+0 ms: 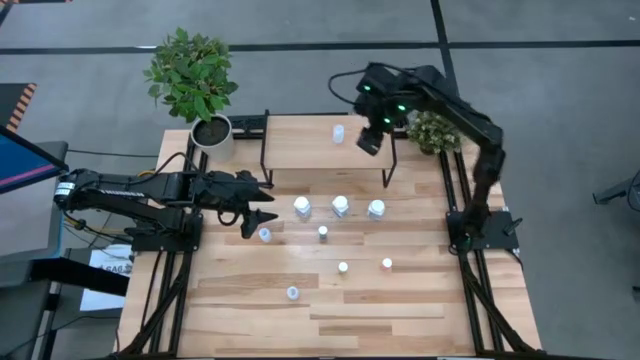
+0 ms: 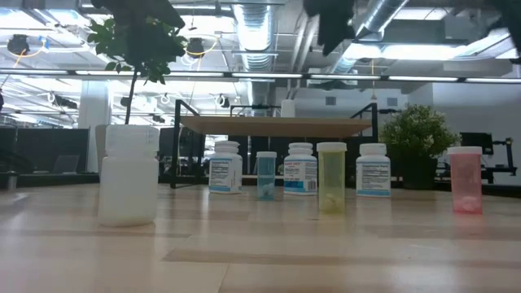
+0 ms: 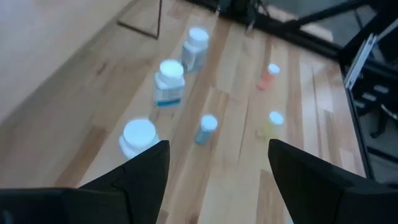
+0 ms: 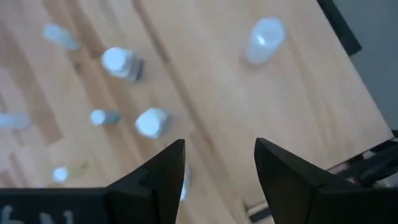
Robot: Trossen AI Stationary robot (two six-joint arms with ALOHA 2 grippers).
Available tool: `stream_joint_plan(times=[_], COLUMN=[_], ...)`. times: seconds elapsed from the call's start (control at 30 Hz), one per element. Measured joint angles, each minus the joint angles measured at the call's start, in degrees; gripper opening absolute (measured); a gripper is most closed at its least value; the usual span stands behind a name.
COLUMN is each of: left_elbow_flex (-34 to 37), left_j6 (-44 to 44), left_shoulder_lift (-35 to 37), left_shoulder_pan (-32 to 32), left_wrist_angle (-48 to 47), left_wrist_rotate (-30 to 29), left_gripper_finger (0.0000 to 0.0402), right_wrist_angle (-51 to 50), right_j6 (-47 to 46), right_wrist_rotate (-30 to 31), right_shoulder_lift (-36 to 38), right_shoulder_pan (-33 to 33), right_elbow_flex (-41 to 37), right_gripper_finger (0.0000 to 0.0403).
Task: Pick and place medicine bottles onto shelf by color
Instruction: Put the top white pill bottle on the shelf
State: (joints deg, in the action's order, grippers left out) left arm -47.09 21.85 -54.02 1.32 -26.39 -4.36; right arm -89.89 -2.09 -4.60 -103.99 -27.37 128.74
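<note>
The shelf point(image 1: 320, 150) stands at the table's far middle, with one pale bottle point(image 1: 338, 133) upright on its board; the bottle also shows in the right wrist view point(image 4: 264, 38). Three white bottles point(image 1: 341, 206) stand in a row in front of the shelf. Several small bottles point(image 1: 323, 233) stand upright nearer, among them a yellowish one point(image 2: 331, 177) and a pinkish one point(image 2: 466, 179). My left gripper point(image 1: 268, 200) is open and empty, left of the white row point(image 3: 169, 84). My right gripper point(image 1: 368, 142) is open and empty above the shelf's right part.
A potted plant in a white pot point(image 1: 211, 133) stands at the far left corner, and a small green plant point(image 1: 433, 131) at the far right. Bare tabletop point(image 1: 400, 320) lies along the near edge. A pale bottle point(image 2: 128, 175) stands close to the low camera.
</note>
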Motion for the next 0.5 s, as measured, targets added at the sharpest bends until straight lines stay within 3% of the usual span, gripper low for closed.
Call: stream_joint_plan(times=[0.23,0.5], left_elbow_flex=[0.0,0.0], left_j6=[-0.07,-6.38], left_shoulder_lift=[-0.62,-6.38], left_shoulder_pan=[2.74,9.53], left_wrist_angle=[-12.88,-17.98], left_wrist_rotate=[1.04,0.89], left_gripper_finger=[0.0259,0.0259], right_wrist_angle=[-0.21,4.18], right_j6=[-5.75,-27.24], right_wrist_rotate=[-0.09,2.67], right_shoulder_lift=[15.71,31.97], right_shoulder_pan=[7.56,21.86], right_elbow_flex=[-16.39,-34.79], right_gripper_finger=[0.0212,0.0203])
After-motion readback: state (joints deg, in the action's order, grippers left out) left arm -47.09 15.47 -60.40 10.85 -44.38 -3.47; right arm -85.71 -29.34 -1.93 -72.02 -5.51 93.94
